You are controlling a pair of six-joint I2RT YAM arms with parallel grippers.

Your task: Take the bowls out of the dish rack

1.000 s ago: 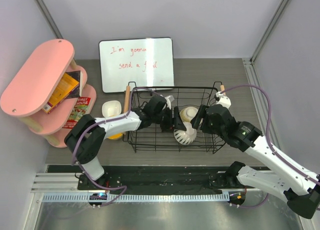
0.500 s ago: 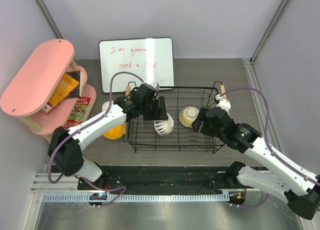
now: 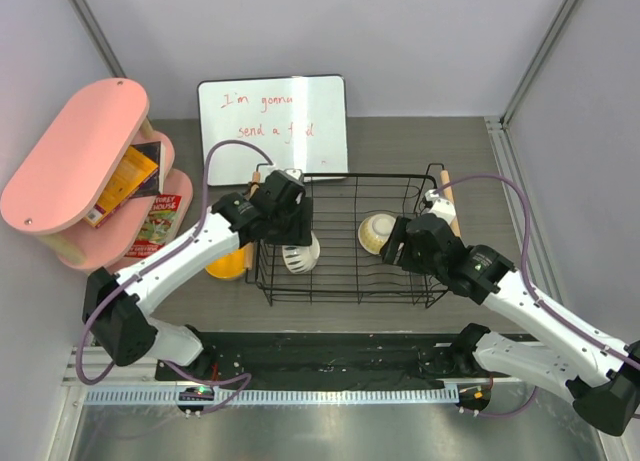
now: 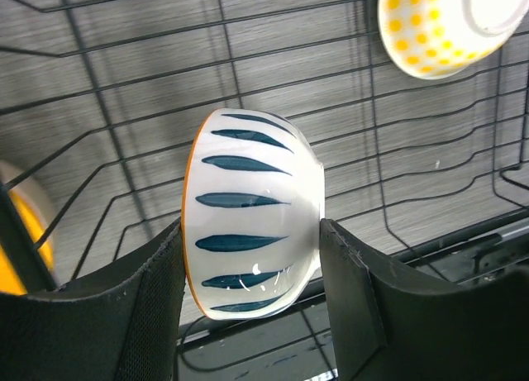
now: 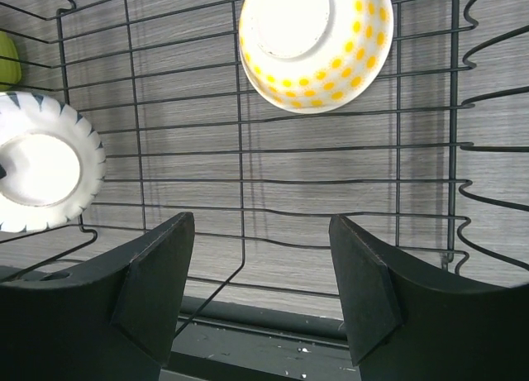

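Well, far left we see the pink shelf (image 3: 75,151) w/ books (image 3: 130,181) tucked on its lower tiers, at the edge of the grey table (image 3: 420,146). Just right of it, on the tabletop and outside the wire, sits the orange-yellow bowl (image 3: 225,265), partly hidden under the left arm. At the back there's a whiteboard (image 3: 272,126) w/ red handwriting.

Next we come to the left gripper (image 4: 251,249). It's clamped on the striped bowl (image 4: 248,183), one finger on each side. That bowl is white w/ dark teal strokes and an orange rim, turned on edge btw the fingers. From above it sits at the left end of the dish rack (image 3: 350,286), within its outline. We can't tell if it touches the wires.

Further right, the dotted bowl (image 5: 310,42), white w/ yellow spots, lies in the rack a bit right of its middle, foot ring facing the R wrist cam. The right gripper (image 5: 260,257) is spread wide w/ nothing btw its fingers. It's just beside the dotted bowl but apart from it, also inside the rack's outline.
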